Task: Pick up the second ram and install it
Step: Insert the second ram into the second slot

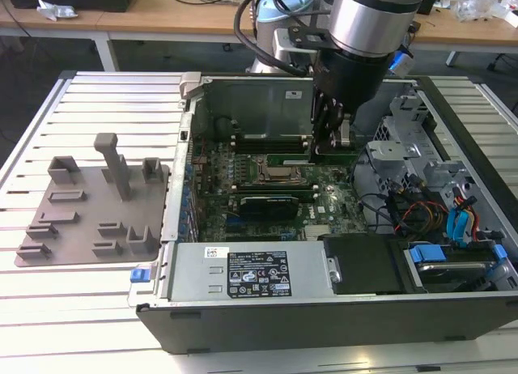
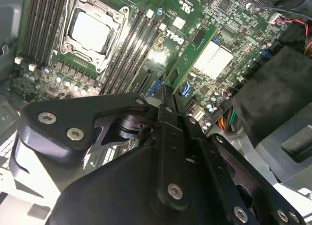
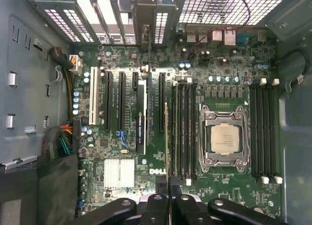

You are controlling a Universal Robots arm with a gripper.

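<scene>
**Open computer case (image 1: 324, 329) on the slatted table (image 1: 105, 107), arm reaching inside.** The claw (image 3: 168, 188) is closed narrowly on the second ram (image 3: 166, 137), pinching its flat faces. The stick is seen edge-on above the motherboard (image 3: 146, 59). It runs parallel to, and just beside, the bank of memory slots (image 3: 185, 132) next to the processor (image 3: 224, 139). Whether it touches a slot cannot be told. In the second wrist view the second ram (image 2: 192, 52) projects beyond the claw. The module is judged light, stiff, thin and fragile. It is best held by its flat faces near the upper edge, clear of chips and contacts.
</scene>
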